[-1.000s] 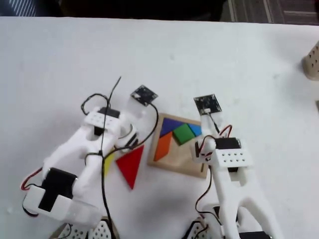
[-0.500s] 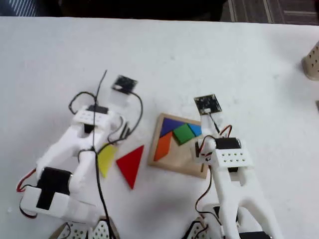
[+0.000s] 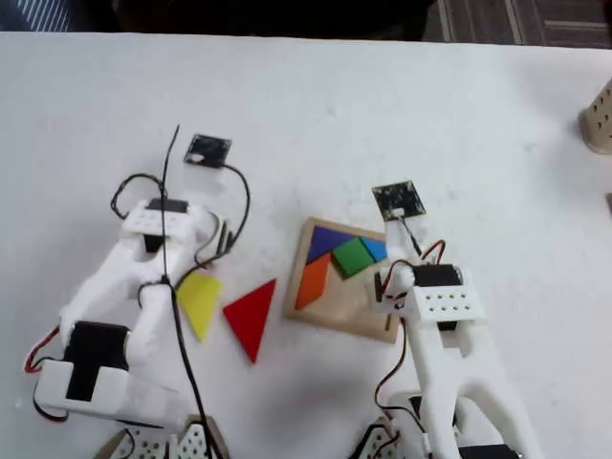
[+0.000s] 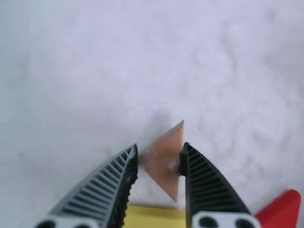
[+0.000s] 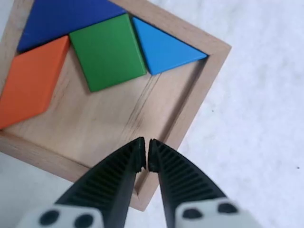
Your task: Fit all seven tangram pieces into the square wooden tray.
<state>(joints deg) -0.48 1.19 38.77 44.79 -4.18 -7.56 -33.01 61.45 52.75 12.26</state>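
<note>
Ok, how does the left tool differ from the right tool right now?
The left tool grips a small tan triangle between its fingers; the right tool is shut on nothing. The left tool is over bare table; the right tool is over the wooden tray, near its rim. Both have dark ribbed fingers.

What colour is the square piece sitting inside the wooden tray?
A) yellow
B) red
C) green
C: the green square lies inside the wooden tray, between the orange piece and the light blue triangle.
</note>
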